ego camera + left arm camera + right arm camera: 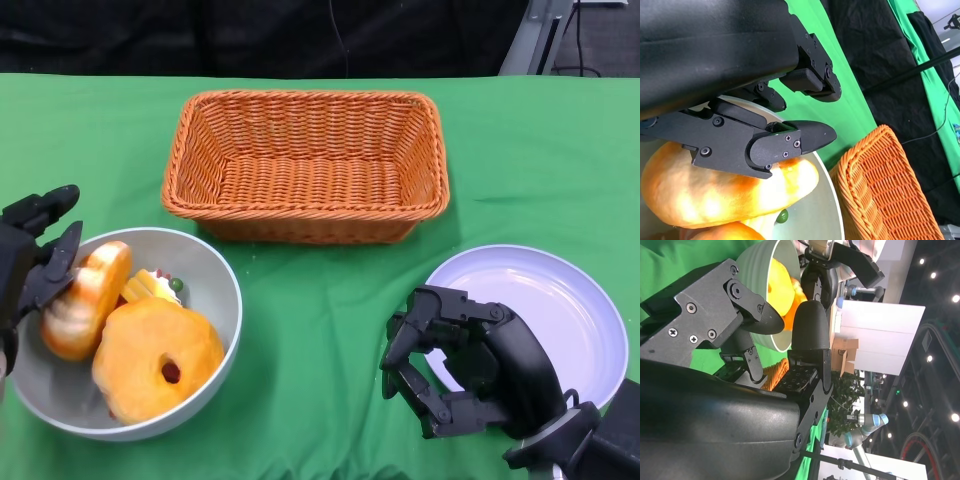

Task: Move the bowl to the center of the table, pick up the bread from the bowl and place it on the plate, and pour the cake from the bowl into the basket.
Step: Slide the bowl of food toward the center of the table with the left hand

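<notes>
Bowl to be moved with the bread in it

The left hand (pixel 30 265) was at the rim of the bowl, left of the basket (pixel 305 165). The right hand (pixel 465 365) was kept loosely curled, empty, before the plate (pixel 580 310). Next, moving the bowl toward the center of the table was judged necessary.

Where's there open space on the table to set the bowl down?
Bare green cloth lies between the bowl and the right hand, in front of the basket. The plate is empty too. The left edge is crowded: the left hand sits at the bowl.
</notes>
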Tool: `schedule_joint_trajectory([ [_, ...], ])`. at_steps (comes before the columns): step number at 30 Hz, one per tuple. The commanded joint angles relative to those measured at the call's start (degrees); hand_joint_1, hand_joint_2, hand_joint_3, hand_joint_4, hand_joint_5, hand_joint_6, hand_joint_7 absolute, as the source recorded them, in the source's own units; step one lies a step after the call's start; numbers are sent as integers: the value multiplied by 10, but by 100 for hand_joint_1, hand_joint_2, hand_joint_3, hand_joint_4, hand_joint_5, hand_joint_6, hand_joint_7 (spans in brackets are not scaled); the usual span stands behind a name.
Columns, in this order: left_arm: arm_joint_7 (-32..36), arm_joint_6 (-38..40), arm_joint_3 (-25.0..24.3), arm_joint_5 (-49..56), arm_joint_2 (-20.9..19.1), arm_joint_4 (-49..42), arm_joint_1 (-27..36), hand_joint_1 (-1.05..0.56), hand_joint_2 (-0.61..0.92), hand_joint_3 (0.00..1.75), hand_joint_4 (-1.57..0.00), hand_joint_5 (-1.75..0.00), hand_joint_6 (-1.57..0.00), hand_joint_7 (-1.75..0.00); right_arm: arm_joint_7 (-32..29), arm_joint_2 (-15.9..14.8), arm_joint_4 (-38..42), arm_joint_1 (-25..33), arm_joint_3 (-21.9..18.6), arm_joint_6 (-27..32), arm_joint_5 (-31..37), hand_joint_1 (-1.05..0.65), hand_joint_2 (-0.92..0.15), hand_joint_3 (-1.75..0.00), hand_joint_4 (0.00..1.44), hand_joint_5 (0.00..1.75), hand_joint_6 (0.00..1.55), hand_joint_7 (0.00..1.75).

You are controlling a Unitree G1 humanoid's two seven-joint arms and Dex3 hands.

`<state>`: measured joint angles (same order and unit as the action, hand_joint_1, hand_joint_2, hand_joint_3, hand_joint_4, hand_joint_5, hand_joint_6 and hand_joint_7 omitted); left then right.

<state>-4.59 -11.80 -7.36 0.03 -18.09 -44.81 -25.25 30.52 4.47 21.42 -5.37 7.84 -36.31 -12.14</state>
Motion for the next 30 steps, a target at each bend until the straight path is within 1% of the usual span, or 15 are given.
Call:
schedule_joint_trajectory([
  [1,5,30,6,1,16,17,21,-54,92,60,-61,0,-47,0,-2,-5,-6,-2,-3,-8,2,-4,-45,-119,84,162,79,128],
  [6,-7,60,7,-10,33,65,39,-53,92,64,-59,0,-43,0,-4,-4,-8,-1,-2,-9,2,-3,-45,-119,85,162,79,128],
  [9,-7,74,6,-10,37,81,45,-52,92,65,-59,0,-44,0,-5,-3,-7,-1,-2,-10,2,-3,-45,-119,85,161,79,128],
  [12,-5,90,11,-11,55,105,55,-53,92,65,-62,-1,-45,-1,-5,-5,-10,1,-1,-6,2,-2,-45,-119,84,160,79,127],
  [16,-14,114,8,-25,68,127,62,-54,92,65,-60,0,-45,-1,-6,-4,-9,1,-1,-9,3,-2,-46,-119,84,160,79,127],
  [30,-25,177,16,-50,93,201,85,-58,92,61,-58,0,-43,0,-4,-3,-5,1,0,-14,1,0,-48,-117,83,161,78,128],
])
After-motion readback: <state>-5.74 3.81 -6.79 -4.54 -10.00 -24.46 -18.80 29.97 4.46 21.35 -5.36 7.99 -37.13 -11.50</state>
